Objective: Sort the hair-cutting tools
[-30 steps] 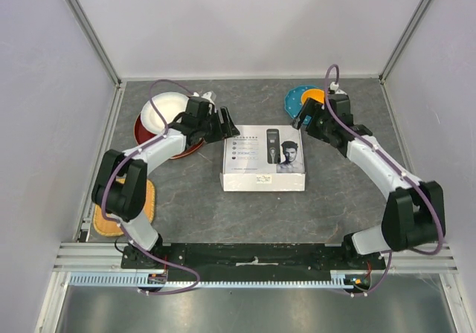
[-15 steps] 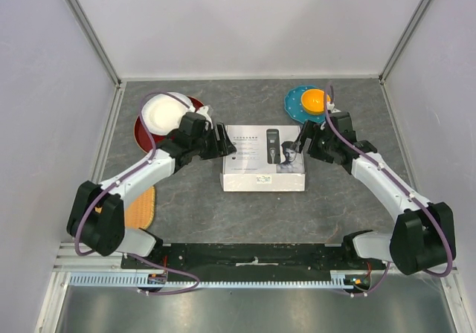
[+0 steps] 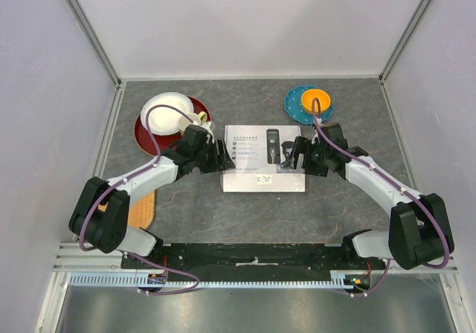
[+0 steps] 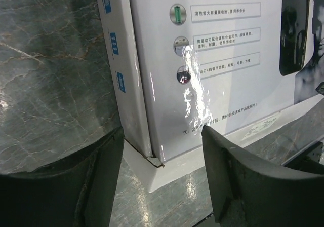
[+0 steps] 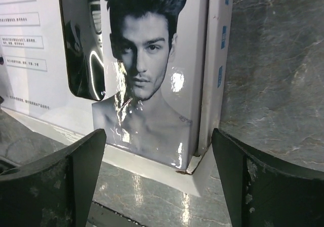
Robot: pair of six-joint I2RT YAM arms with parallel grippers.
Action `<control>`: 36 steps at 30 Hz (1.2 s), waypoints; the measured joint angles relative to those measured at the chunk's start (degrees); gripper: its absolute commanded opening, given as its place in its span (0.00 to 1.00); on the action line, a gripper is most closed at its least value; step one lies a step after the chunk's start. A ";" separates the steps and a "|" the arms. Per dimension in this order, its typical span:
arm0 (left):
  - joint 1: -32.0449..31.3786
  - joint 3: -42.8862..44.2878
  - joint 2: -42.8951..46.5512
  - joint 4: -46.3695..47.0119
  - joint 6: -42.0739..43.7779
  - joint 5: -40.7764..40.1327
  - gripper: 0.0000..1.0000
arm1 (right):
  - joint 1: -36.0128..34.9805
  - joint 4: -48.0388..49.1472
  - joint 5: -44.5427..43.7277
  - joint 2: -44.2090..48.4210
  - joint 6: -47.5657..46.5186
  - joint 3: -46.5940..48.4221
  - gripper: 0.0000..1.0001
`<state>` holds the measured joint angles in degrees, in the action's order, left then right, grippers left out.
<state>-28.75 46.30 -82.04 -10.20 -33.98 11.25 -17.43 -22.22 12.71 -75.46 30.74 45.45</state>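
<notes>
The hair-cutting tools themselves are out of view; only the closed white box (image 3: 264, 158) with a printed clipper and a man's face on its lid lies mid-table. My left gripper (image 3: 223, 158) is open at the box's left side. In the left wrist view the box (image 4: 217, 60) has its near-left corner between the spread fingers of the gripper (image 4: 162, 136), touching neither. My right gripper (image 3: 294, 154) is open at the right side. In the right wrist view the box (image 5: 152, 60) shows its near-right corner between the wide jaws of the gripper (image 5: 158, 136).
A red plate (image 3: 145, 132) holding a white bowl (image 3: 165, 112) sits at the back left, with a small cup (image 3: 199, 117) beside it. A teal plate (image 3: 294, 102) carrying an orange bowl (image 3: 315, 99) is at the back right. An orange mat (image 3: 137, 207) lies near the left arm.
Both arms have swung in from the plates and come down to the box's two sides. The left jaws have narrowed slightly; the right stays wide.
</notes>
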 measured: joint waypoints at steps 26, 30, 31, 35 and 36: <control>-0.31 6.84 -1.79 -14.16 4.09 7.02 0.47 | 0.02 -11.72 3.78 -0.15 1.44 2.16 0.71; -0.31 7.02 -1.79 -14.23 4.44 7.02 0.47 | 0.02 -12.87 3.74 -0.15 1.62 2.16 0.70; -0.31 7.04 -1.79 -14.27 4.52 7.02 0.47 | 0.02 -13.05 3.74 -0.15 1.64 2.16 0.70; -0.31 7.17 -1.79 -14.60 4.76 6.91 0.47 | 0.02 -13.22 3.54 -0.13 1.84 2.16 0.67; -0.31 7.19 -1.79 -14.62 4.83 6.91 0.47 | 0.02 -13.22 3.52 -0.13 1.88 2.16 0.65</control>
<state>-29.06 53.49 -83.83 -24.82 -29.15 18.15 -17.41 -35.44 16.23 -75.59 32.62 47.62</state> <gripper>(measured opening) 0.473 0.688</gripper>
